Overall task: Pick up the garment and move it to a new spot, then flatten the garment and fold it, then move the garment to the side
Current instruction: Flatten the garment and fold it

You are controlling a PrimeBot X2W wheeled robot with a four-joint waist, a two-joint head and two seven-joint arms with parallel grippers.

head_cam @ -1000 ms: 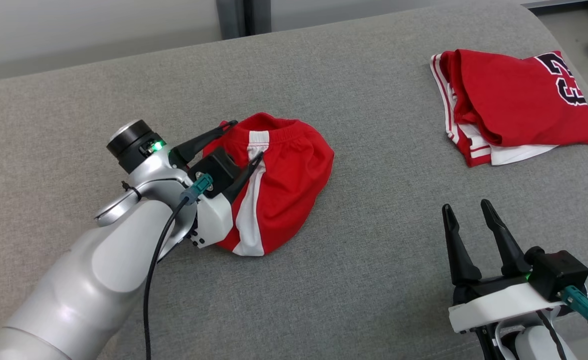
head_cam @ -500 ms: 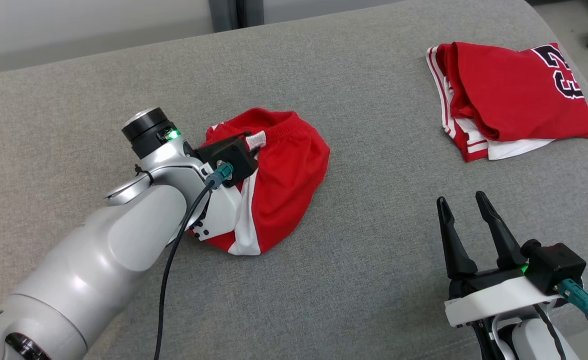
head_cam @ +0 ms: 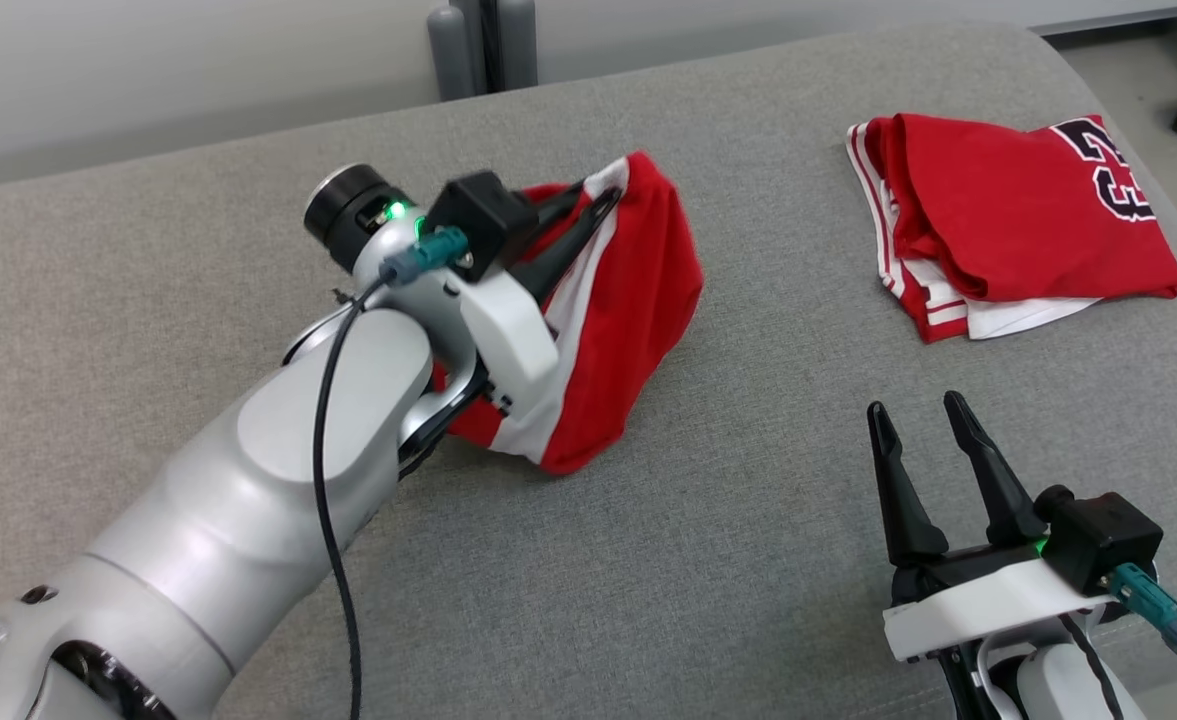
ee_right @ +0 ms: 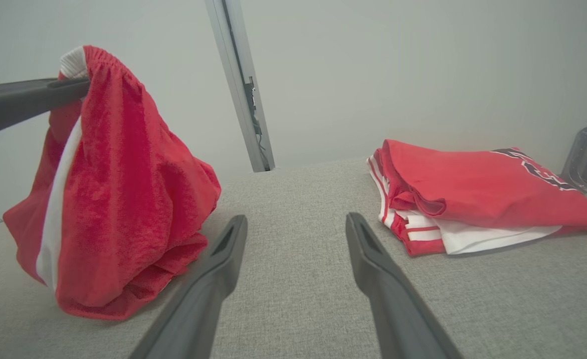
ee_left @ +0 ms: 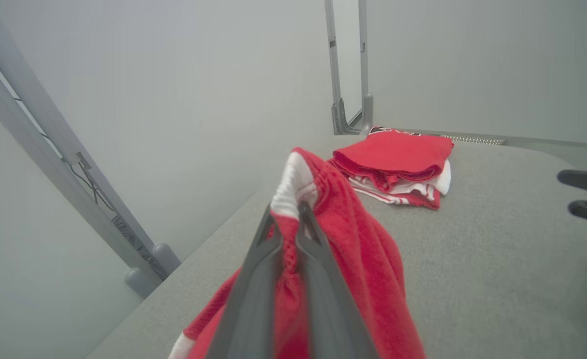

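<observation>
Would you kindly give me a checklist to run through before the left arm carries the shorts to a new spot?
1. Left gripper jaws shut on the shorts at the waistband: ok.
2. Shorts clear of the cushion: not ok, the lower end rests on it.
3. Right gripper open, apart from the shorts: ok.
4. Folded jersey apart from the shorts: ok.
5. Bare cushion between shorts and jersey for a set-down: ok.
6. Grip firm enough to hold through the carry: cannot tell.
</observation>
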